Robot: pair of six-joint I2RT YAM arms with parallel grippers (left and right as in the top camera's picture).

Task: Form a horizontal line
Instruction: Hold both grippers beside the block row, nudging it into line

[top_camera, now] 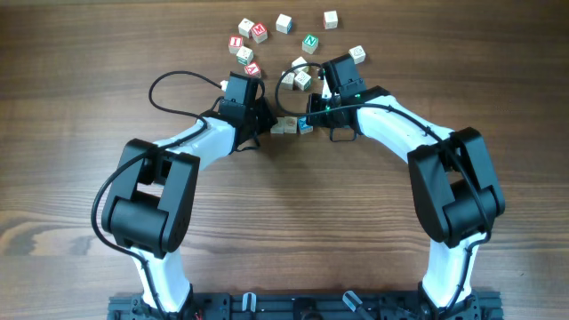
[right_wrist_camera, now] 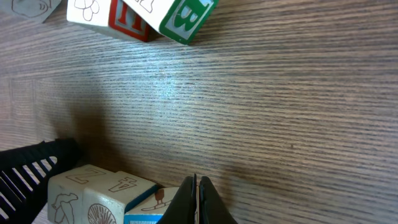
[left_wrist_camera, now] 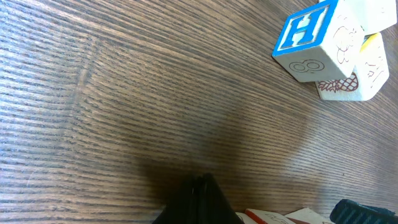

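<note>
Horizontal line (top_camera: 292,125): 3 cubes in a row, upper centre of overhead view, on wood worktop (top_camera: 284,222), cyan one at right end. Left gripper (top_camera: 266,119) just left of row, right gripper (top_camera: 313,121) at cyan end: prob. flanking to square row up from both ends. Both pressed together, nothing held; contact w/ cubes can't tell. Loose cubes (top_camera: 284,24) scattered along top of frame, apart from row.

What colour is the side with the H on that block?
Blue and white. The block shows best in the left wrist view.
</note>
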